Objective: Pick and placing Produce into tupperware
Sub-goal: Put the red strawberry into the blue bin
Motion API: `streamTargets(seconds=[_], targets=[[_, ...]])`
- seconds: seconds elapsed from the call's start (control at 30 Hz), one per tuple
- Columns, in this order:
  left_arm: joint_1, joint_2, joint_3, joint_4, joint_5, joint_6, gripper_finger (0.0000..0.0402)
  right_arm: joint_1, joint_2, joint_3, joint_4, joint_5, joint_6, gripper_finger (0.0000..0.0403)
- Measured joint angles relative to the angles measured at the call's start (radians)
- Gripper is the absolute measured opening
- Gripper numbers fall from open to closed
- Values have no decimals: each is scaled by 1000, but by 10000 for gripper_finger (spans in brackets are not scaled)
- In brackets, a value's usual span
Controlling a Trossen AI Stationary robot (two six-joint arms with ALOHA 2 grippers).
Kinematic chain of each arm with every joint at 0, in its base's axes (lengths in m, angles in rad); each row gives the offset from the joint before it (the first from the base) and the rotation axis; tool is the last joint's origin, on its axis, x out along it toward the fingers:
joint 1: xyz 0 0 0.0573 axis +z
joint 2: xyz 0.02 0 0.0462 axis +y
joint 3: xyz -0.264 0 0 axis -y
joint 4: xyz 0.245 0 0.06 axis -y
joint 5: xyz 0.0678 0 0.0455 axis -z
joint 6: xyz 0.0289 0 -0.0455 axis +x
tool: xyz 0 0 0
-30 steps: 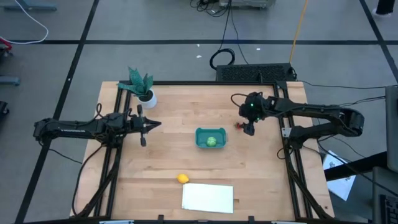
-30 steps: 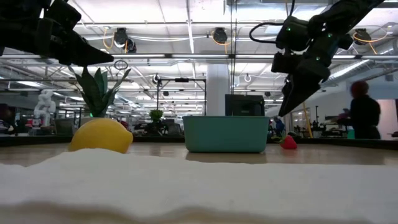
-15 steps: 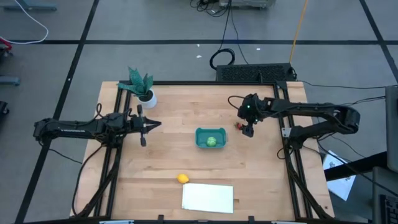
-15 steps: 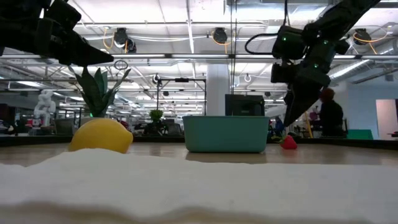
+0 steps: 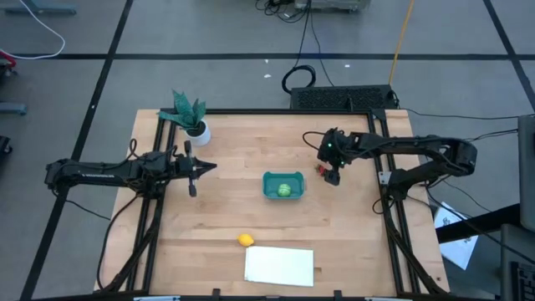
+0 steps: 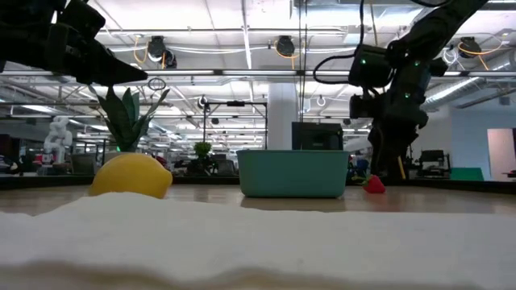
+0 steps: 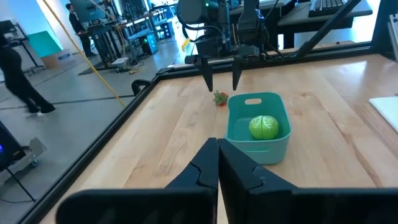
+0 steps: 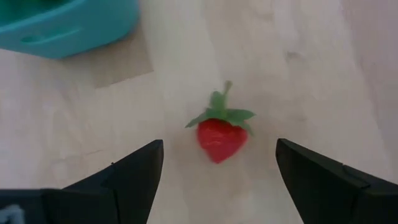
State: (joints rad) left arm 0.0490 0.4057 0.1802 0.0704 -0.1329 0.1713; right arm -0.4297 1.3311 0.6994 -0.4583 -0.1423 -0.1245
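Table (image 5: pixel 351 242) holds a white sheet (image 5: pixel 279 266) and teal tub (image 5: pixel 283 186) with the green ball (image 5: pixel 284 190) inside. Right gripper (image 5: pixel 332 175) points straight down, fingers spread either side of the strawberry (image 8: pixel 220 134) beside the tub. Left gripper (image 5: pixel 197 169) waits pressed together, level above the table. Lemon (image 5: pixel 245 240) lies by the sheet.

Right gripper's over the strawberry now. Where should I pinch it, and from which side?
Come straight down and pinch the red body of the strawberry across its width, below the green leafy cap. It lies flat on the table beside the teal tub, and the right gripper is open with a finger on each side of it.
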Motion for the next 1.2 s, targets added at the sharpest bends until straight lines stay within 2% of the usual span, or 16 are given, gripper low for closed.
streamTargets(seconds=[0.23,0.7,1.0,1.2], targets=[[0,0,0,1,0,3,27,0,9,-47,89,16,-36,304],[0,0,0,2,0,9,2,0,9,-109,203,11,-11,304],[0,0,0,2,0,9,27,0,9,-146,270,11,12,304],[0,0,0,2,0,9,23,0,9,-173,333,10,31,304]])
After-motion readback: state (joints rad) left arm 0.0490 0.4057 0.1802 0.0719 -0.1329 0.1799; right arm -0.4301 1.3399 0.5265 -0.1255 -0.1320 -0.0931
